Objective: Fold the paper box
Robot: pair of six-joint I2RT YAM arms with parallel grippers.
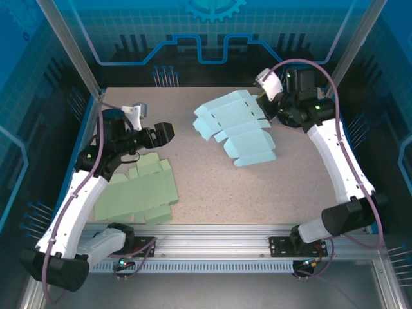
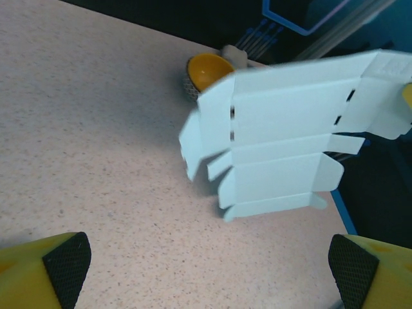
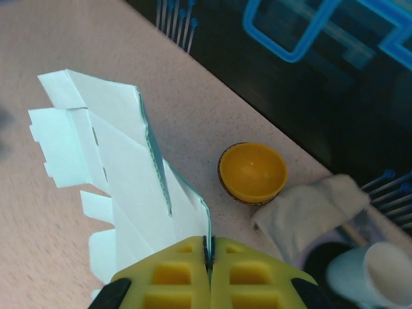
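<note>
The light blue paper box (image 1: 237,129) is an unfolded blank, lifted and tilted above the table's middle right. My right gripper (image 1: 266,108) is shut on its far right edge. In the right wrist view the yellow jaws (image 3: 210,252) pinch that thin edge, and the blank (image 3: 122,161) fans out to the left. My left gripper (image 1: 171,132) hangs open to the left of the blank, apart from it. In the left wrist view the blank (image 2: 290,135) floats ahead, and both black-padded fingertips (image 2: 64,264) stand wide at the bottom corners with bare tabletop between them.
A flat green paper blank (image 1: 138,190) lies at the near left, under my left arm. Near the table's far right edge are a yellow bowl (image 3: 252,170), a beige cloth (image 3: 309,212) and a white cup (image 3: 380,270). The bowl (image 2: 207,69) sits behind the blue blank.
</note>
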